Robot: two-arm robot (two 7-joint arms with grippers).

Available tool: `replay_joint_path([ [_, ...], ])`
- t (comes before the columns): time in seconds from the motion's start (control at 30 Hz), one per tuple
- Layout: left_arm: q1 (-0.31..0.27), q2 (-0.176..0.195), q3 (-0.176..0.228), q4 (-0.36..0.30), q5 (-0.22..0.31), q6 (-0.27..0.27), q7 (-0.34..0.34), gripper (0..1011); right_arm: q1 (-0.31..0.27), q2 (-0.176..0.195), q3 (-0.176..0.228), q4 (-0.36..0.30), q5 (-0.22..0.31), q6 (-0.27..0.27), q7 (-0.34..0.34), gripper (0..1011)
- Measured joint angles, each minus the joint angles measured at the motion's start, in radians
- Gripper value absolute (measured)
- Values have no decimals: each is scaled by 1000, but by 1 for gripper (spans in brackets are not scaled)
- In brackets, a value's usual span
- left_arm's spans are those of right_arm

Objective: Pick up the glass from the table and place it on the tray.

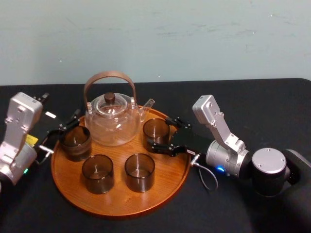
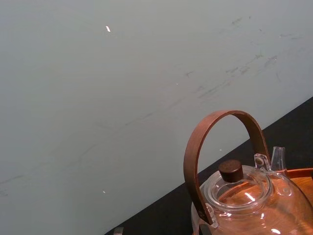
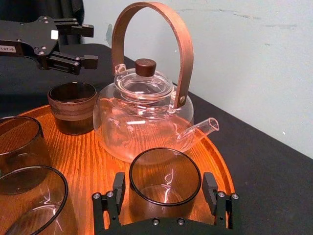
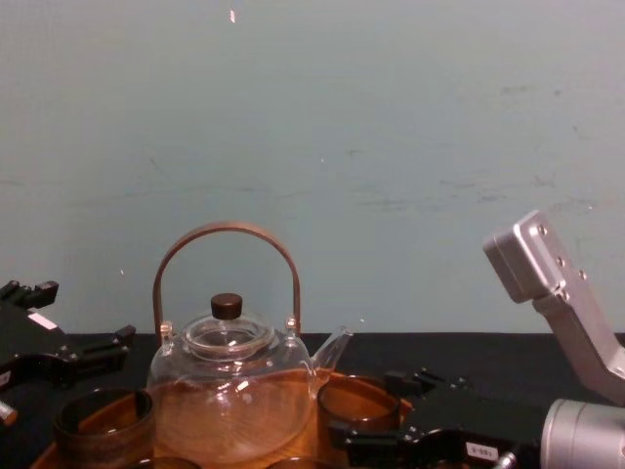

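The black tabletop (image 1: pixel 252 97) carries a large round wooden tray (image 1: pixel 121 196) with a low raised rim. At the rear of the tray stands a clear glass teapot (image 1: pixel 112 121) with an arched wooden handle, its spout pointing right. The right pincer (image 1: pixel 162 133) extends over the tray's right rim. Its fingers are apart, one on each side of the glass (image 3: pixel 165 178) and close to its wall; contact cannot be confirmed. The left pincer (image 1: pixel 63 127) is at the tray's left edge, fingers apart and gripping nothing. The glass stands upright on the tray, just beside the teapot's spout. Three other glasses (image 1: pixel 75 141) (image 1: pixel 97 172) (image 1: pixel 139 171) also stand upright on the tray, the leftmost near the left pincer.
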Motion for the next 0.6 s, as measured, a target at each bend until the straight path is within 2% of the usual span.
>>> replay_joint_path([
  [0.6, 0, 0, 0, 0, 0, 0, 0, 1001, -10, 3, 14, -14, 11, -18, -1, 1002],
])
